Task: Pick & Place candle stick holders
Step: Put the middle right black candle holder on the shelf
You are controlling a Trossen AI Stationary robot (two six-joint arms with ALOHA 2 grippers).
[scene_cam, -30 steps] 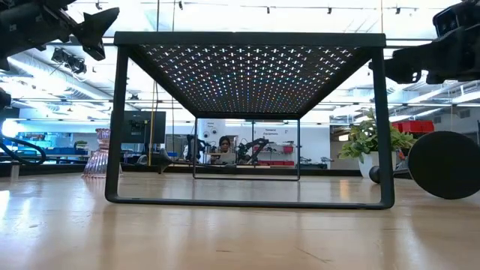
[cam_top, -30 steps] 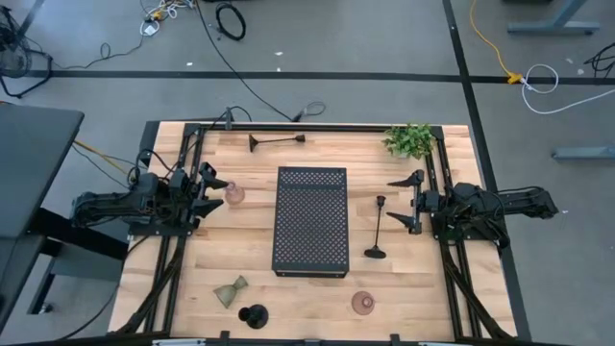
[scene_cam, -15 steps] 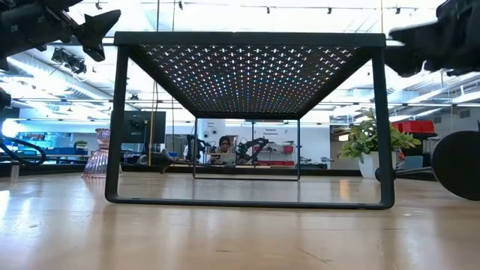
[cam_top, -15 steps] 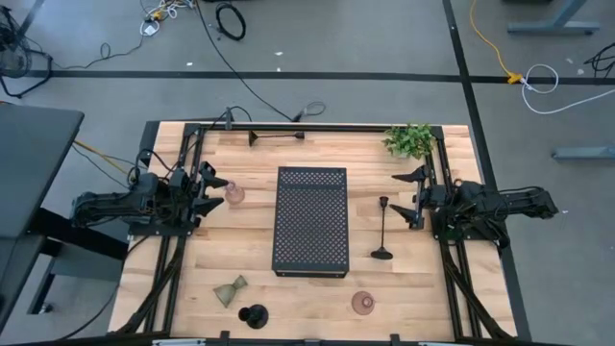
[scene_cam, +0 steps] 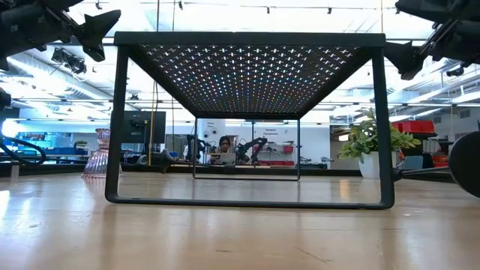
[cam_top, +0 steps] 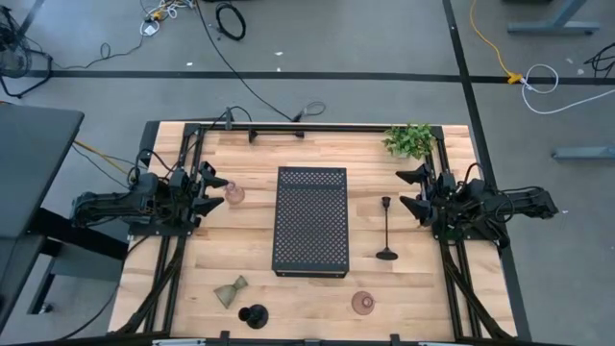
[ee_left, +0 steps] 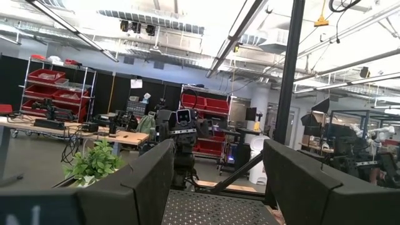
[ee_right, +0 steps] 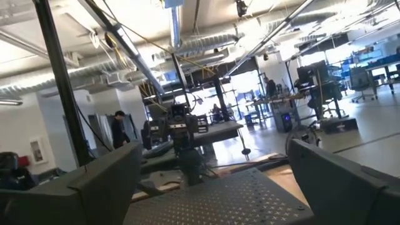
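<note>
A slim black holder [cam_top: 386, 229] lies on its side right of the black tray [cam_top: 310, 221], its round base [scene_cam: 469, 165] toward the near edge. My right gripper [cam_top: 411, 192] is open and empty just right of its cup end, above the table. My left gripper [cam_top: 213, 187] is open and empty beside a pinkish glass holder [cam_top: 233, 194]. Another black holder [cam_top: 277, 135] lies along the far edge. A third black holder [cam_top: 254, 315], the olive-green holder [cam_top: 231, 290] and a second pinkish one [cam_top: 362, 303] are near the front edge.
A leafy plant [cam_top: 410, 140] stands at the far right corner. The perforated tray stands on legs [scene_cam: 114, 120] in the table's middle. Both wrist views look across its top [ee_left: 212, 212] [ee_right: 237, 194]. Bare wood lies between the tray and each arm.
My right gripper has drawn back toward the table's right edge and risen, staying open. The black holder beside it has rolled a little toward the right edge and now lies straight, its base toward the near edge. My left arm has kept still.
</note>
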